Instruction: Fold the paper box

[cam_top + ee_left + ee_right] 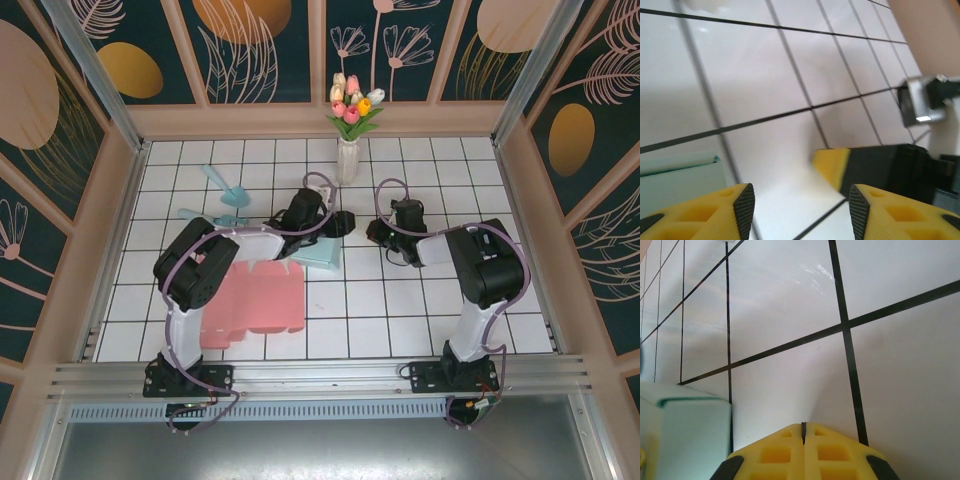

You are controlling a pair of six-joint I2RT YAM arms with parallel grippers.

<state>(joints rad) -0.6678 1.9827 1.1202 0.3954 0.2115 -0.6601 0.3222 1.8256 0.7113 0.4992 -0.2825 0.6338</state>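
Mint paper box (322,256) on glossy white tiles (785,300), left end effector (801,212) spread open, right end effector (803,432) pinched closed.

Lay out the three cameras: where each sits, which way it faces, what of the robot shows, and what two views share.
Top external: above and behind the robot, looking down on the tiled table; left arm and right arm show, bases nearest.
Left wrist: low, looking across the tiles; left gripper fingers apart at the bottom edge.
Right wrist: low, looking across the tiles; right gripper fingers shut at the bottom edge.
Shared: both wrist views catch the pale teal box at lower left.
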